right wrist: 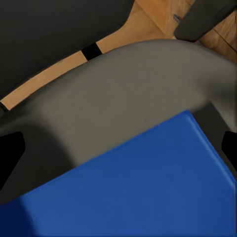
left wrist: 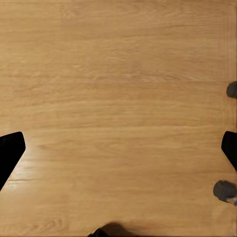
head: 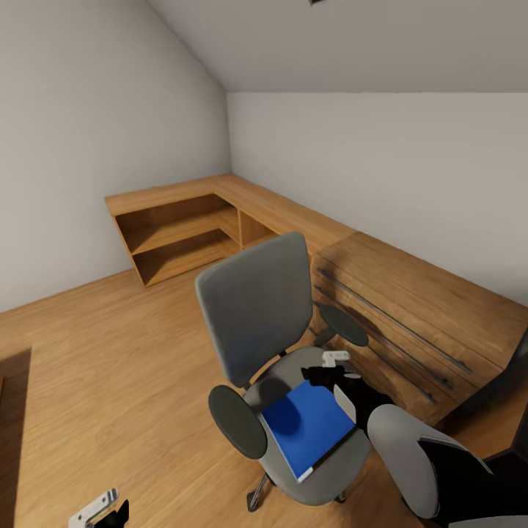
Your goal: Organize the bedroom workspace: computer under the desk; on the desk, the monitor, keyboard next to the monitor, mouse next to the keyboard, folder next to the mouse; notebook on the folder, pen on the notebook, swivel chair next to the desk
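The swivel chair (head: pixel 257 308) stands mid-room with its grey back facing me and a dark armrest on each side. On its grey seat (right wrist: pixel 123 94) lies the flat blue folder (head: pixel 308 425), with a white edge toward me. My right gripper (head: pixel 330 378) hovers open just above the seat at the folder's far edge. In the right wrist view the gripper (right wrist: pixel 118 148) has dark fingertips (right wrist: pixel 10 153) spread wide over the folder (right wrist: pixel 138 192), gripping nothing. My left gripper (head: pixel 99 511) hangs low at the left, open (left wrist: pixel 118 148) over bare wooden floor.
A light-wood dresser (head: pixel 411 315) with long drawer handles stands close behind the chair's right side. A low open wooden shelf unit (head: pixel 183 227) runs along the far walls into the corner. Chair casters (left wrist: pixel 224 190) are near my left gripper. Open floor (head: pixel 110 367) lies to the left.
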Motion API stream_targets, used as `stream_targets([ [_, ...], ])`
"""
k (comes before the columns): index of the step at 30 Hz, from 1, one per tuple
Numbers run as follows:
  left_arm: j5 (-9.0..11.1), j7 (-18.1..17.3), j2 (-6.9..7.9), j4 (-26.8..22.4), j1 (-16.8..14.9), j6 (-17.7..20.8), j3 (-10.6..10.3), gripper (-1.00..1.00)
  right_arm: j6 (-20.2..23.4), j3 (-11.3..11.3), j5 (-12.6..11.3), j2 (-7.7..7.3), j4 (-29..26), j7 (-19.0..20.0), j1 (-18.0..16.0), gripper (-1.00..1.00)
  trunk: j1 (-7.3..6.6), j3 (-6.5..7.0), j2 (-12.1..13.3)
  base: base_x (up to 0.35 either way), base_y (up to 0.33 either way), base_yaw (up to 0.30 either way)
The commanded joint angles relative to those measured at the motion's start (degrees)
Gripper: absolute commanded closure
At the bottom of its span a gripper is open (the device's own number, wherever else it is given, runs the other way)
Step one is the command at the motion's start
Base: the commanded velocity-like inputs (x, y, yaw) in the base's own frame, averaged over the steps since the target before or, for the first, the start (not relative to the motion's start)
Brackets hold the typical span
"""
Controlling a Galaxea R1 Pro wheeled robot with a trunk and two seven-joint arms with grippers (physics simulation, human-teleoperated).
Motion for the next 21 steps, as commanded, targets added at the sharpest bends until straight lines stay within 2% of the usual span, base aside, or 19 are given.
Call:
stream_targets([
  [1,0.6,0.4,0.02,-1.1,0.0,0.9,0.0,-1.00,0.3,-0.5,0.6,0.06,-0.2,0.0,0.0,-1.00,0.22,-0.23,-0.4,0.000,0.000,0.000],
  [5,1.2,0.8,-0.09,-3.9,0.0,2.7,0.2,-1.00,0.3,-0.5,0.6,0.20,-0.1,-1.7,0.0,-1.00,1.10,-0.95,-2.0,0.000,0.000,0.000],
  [8,2.7,0.8,-0.38,-4.2,0.0,3.0,0.6,-1.00,0.1,-0.5,0.5,0.26,-0.1,-2.1,0.0,-1.00,1.76,-1.49,-3.2,0.000,0.000,0.000],
  [12,4.2,0.5,-0.65,-2.9,0.0,2.3,0.8,-1.00,-0.5,-0.5,0.7,0.26,-0.1,-2.3,0.0,-1.00,2.64,-2.21,-4.9,0.000,0.000,0.000],
  [21,4.6,0.2,-0.65,0.5,0.0,0.9,0.8,-1.00,-2.3,-0.3,0.9,0.04,-0.2,-2.5,0.0,-1.00,4.62,-3.83,-8.5,0.000,0.000,0.000],
])
